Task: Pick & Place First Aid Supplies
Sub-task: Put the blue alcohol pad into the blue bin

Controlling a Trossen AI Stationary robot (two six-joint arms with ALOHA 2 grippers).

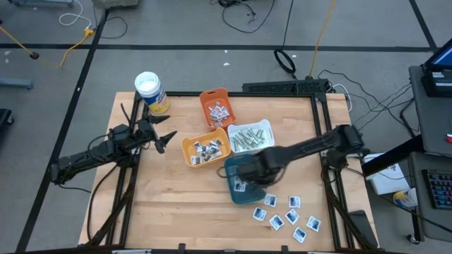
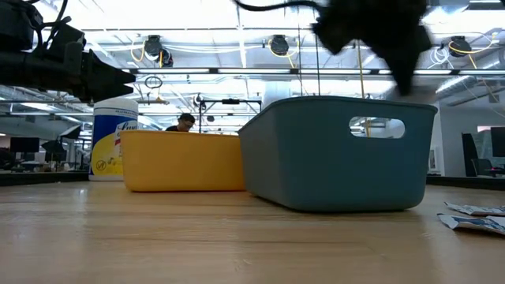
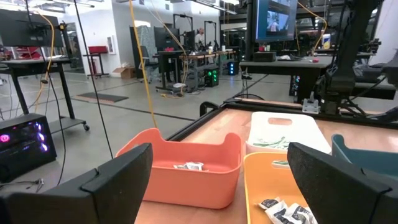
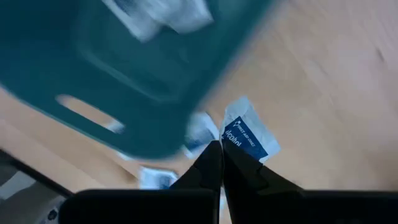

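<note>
My right gripper (image 1: 248,169) hangs over the teal tray (image 1: 244,189), pointing down, shut on a white sachet with blue print (image 4: 249,134). The tray (image 4: 124,74) has a few sachets (image 4: 161,15) in it. Several more first aid sachets (image 1: 289,215) lie flat on the table toward its near right corner. My left gripper (image 1: 166,139) waits open at the table's left side, level, facing the trays; nothing is between its fingers (image 3: 118,180). My right gripper pinches the sachet by one edge (image 4: 231,144) between its two fingertips (image 4: 211,163), coming from above and pointing down. The sachet is lifted clear and sticks out beyond the fingertips, beside the teal tray's rim.
An orange tray (image 1: 215,106), a white tray (image 1: 251,135) of pale strips and a yellow tray (image 1: 205,148) of sachets stand mid-table. A white-lidded canister (image 1: 150,92) stands at the far left. Bare wood lies at the near left.
</note>
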